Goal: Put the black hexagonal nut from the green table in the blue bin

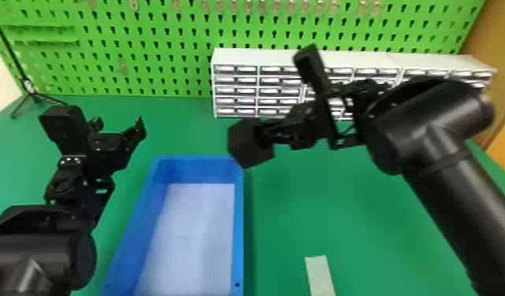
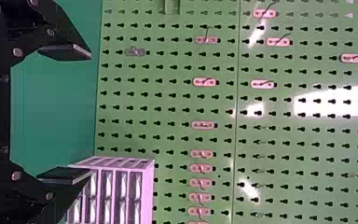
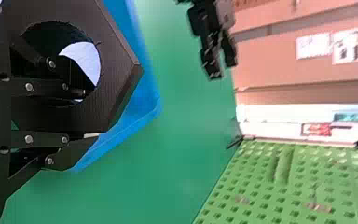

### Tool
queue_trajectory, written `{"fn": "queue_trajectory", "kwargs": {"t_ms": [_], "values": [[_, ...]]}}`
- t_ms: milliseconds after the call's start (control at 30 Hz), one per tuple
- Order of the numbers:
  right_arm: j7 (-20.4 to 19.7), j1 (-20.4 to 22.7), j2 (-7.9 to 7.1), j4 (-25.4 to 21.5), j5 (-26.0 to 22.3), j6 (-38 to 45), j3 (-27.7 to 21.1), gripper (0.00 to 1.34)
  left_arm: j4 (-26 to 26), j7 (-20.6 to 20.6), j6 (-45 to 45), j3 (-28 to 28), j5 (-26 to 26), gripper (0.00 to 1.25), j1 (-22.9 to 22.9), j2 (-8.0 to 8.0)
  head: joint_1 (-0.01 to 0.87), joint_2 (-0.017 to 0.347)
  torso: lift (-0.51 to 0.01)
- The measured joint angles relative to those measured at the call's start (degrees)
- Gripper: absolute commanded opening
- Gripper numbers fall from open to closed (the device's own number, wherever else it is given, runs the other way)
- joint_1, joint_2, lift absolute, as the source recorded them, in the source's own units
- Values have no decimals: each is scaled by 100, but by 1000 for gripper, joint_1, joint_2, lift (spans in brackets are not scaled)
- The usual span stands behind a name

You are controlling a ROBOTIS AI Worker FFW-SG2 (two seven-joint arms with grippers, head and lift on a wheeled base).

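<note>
The black hexagonal nut (image 1: 250,146) is held in the air by the back right corner of the blue bin (image 1: 238,236), with my right gripper (image 1: 268,134) shut on it. In the right wrist view the nut (image 3: 116,79) hides part of the blue bin (image 3: 142,114); its round hole faces that camera, and my right gripper (image 3: 86,115) grips it. My left gripper (image 1: 119,123) is raised above the green table (image 1: 176,118) behind and left of the bin. Its fingers stand wide apart in the left wrist view, nothing between them at the left gripper (image 2: 90,114).
A white drawer cabinet (image 1: 239,59) stands at the back, against the green pegboard (image 1: 164,39). A pale strip (image 1: 320,275) lies on the table right of the bin. A black tripod stand (image 1: 32,94) is at the back left.
</note>
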Motion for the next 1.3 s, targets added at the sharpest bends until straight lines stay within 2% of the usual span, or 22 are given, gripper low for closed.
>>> {"fn": "queue_trajectory", "kwargs": {"t_ms": [167,333,867,1300], "values": [[-103,-58,264,157,-275,-225,239,321,0,0,0,-1,-2,873,-14,0,686,28,-96],[-202,-86,403,277,-437,-379,465,321,0,0,0,0,-3,873,-15,0,686,28,-96],[-763,-275,451,677,-696,-817,1848,319,1,0,5,21,6,871,4,0,686,28,-96],[-950,-393,437,847,-503,-901,2529,319,1,0,9,30,27,871,12,1,686,28,-96]]}}
